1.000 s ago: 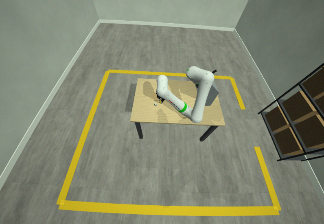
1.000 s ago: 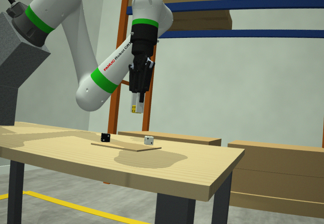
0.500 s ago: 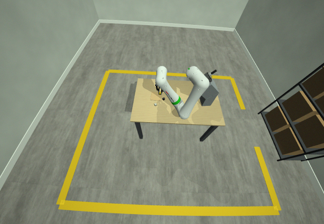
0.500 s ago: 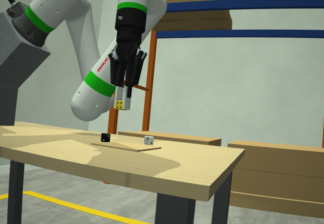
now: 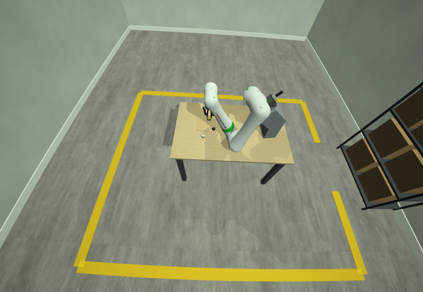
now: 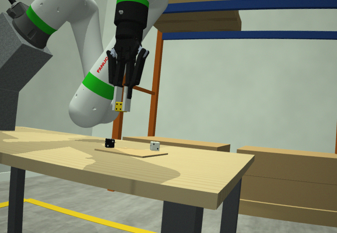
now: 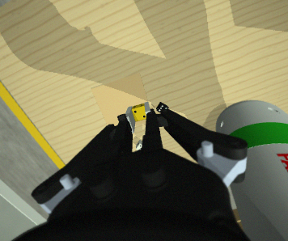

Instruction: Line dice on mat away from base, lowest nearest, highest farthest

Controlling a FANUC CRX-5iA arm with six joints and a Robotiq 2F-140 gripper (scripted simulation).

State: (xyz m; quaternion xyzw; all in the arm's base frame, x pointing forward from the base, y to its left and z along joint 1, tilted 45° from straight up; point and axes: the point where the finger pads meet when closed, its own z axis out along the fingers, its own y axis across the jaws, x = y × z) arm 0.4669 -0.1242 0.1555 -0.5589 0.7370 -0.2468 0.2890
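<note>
Top view: carrying the yellow die [image 5: 209, 118] [image 6: 119, 106] [image 7: 138, 112] above the desk [image 5: 187, 150] [image 6: 196, 170] [image 7: 186, 81], pinched in the hand [image 5: 209, 117] [image 6: 122, 106] [image 7: 140, 110].
Judged as a transfer to the mat [image 5: 201, 125] [image 6: 136, 152] [image 7: 113, 99]; apparently off it, the black die [image 5: 213, 128] [image 6: 109, 143] [image 7: 162, 107] towards 4 o'clock, the white die [image 5: 202, 136] [image 6: 154, 145] [image 7: 139, 145] at 6. Next, align with the row's 9 o'clock heading (away from the base), lower level, release only once flat.

Tabletop [image 5: 191, 148] [image 6: 196, 176] [image 7: 186, 36]: light wood look, matt, fine grain. Arm [image 5: 251, 125] [image 6: 89, 102] [image 7: 263, 154]: white, smooth, w/ slight sheen. Pedestal [image 5: 272, 125] [image 6: 23, 61]: grey, speckled, rough-looking, matt.
</note>
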